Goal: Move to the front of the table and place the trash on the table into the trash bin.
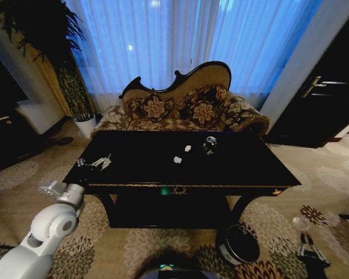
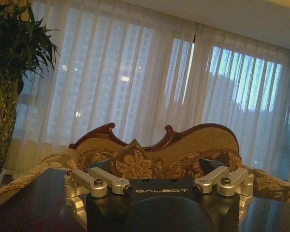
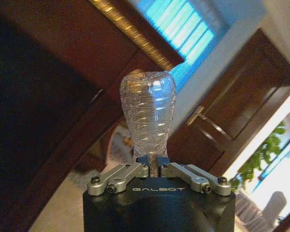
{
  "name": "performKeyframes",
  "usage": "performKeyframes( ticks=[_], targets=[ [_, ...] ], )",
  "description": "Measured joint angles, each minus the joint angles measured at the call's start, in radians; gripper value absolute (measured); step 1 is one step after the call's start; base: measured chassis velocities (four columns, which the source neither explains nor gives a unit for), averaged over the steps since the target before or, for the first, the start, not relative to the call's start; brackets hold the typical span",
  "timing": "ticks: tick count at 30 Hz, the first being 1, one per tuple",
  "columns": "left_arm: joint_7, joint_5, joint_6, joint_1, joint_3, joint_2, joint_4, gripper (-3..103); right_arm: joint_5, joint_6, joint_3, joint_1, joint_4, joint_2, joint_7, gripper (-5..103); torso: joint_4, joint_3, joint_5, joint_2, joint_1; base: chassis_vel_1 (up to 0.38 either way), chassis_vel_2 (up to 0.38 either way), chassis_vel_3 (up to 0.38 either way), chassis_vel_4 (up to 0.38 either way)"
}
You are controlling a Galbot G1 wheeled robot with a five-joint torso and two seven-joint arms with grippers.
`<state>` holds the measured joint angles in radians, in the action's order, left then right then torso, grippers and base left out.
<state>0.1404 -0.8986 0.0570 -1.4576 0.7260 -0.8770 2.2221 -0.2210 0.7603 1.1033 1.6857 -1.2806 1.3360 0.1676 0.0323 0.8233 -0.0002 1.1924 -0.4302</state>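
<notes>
The black table [image 1: 134,174] with gold trim stands in front of me. On its top lie two white paper bits [image 1: 177,159] [image 1: 188,148] and a dark round can [image 1: 209,144]. My left gripper [image 1: 100,163] [image 2: 157,166] hovers open over the table's left end, holding nothing. Low at the right, off the table's front corner, my right gripper [image 1: 307,251] [image 3: 153,162] is shut on a clear plastic bottle [image 1: 301,222] [image 3: 147,116] that points forward. The black trash bin [image 1: 239,244] sits on the carpet by the table's front right leg, left of the bottle.
A floral sofa [image 1: 180,110] [image 2: 150,154] stands close behind the table, before curtained windows. A potted plant [image 1: 75,87] is at the back left and a dark wooden door [image 1: 326,99] at the right. Patterned carpet surrounds the table.
</notes>
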Motion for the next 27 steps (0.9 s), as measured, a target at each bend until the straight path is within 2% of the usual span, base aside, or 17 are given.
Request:
performKeyframes(
  ticks=[9,19,27],
  targets=[
    [0.007,0.006,0.001,-0.005,-0.012,-0.001,0.014,100,-0.107,0.039,-0.062,-0.098,0.167,0.015,0.0,4,-0.0001,0.0,0.0001,0.0,0.0,0.0,0.0,0.0,0.0],
    [0.024,0.005,0.007,-0.013,-0.013,0.008,0.032,100,-0.152,0.041,-0.116,-0.194,0.354,0.012,0.007,4,0.0001,0.0,0.0001,0.0,0.0,0.0,0.0,0.0,0.0],
    [0.033,0.006,0.011,-0.018,-0.02,0.003,0.041,100,-0.207,0.041,-0.137,-0.235,0.423,0.022,0.01,4,0.0,0.0,0.0,0.0,0.0,0.0,0.0,0.0,0.0]
  ],
)
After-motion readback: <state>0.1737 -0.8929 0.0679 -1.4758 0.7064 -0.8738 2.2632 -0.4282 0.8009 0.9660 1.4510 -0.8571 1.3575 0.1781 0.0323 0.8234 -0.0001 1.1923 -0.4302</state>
